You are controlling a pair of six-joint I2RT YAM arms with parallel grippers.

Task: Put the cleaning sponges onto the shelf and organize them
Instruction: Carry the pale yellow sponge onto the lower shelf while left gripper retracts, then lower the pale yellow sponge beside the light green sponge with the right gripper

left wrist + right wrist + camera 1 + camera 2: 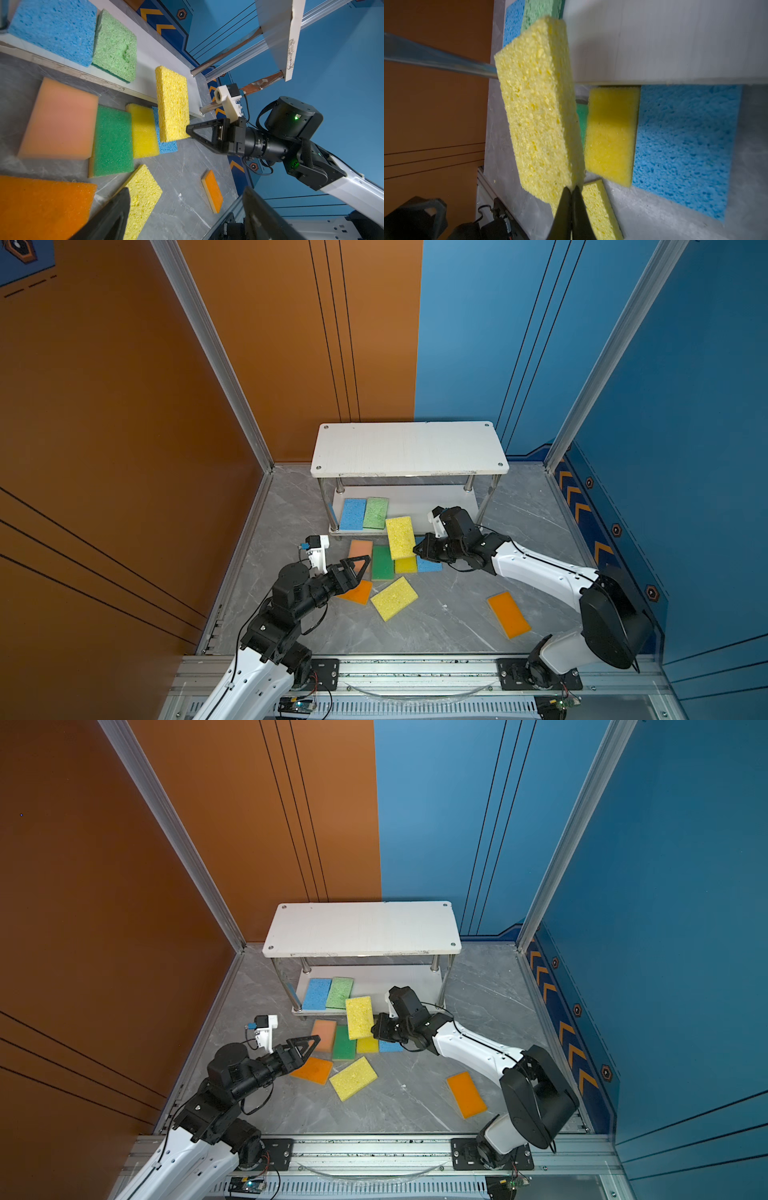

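When we start farthest out from the shelf [409, 448], an orange sponge [508, 615] lies alone on the grey tabletop [457, 630], well out from the shelf's right end. A slanted yellow sponge [394, 598] lies out from the shelf's middle. Just beside that one, a second orange sponge [359, 593] lies partly under the left gripper [361, 570], whose claw is spread wide with nothing in it.

Closer in, four sponges lie side by side along the shelf's front: a peach sponge [360, 551], a dark green sponge [382, 563], a bright yellow sponge [406, 565] and a blue sponge [430, 566].

Above the last two, the right gripper [417, 551] has its claw pinched on the near end of a lifted yellow sponge [400, 537]. This sponge is clear of the tabletop and tilted. Its far end reaches over the front edge of the shelf's lower board [415, 499], and we cannot tell whether it touches there.

On that board, toward the shelf's left end, a second blue sponge [352, 514] and a light green sponge [375, 513] lie touching, side by side.
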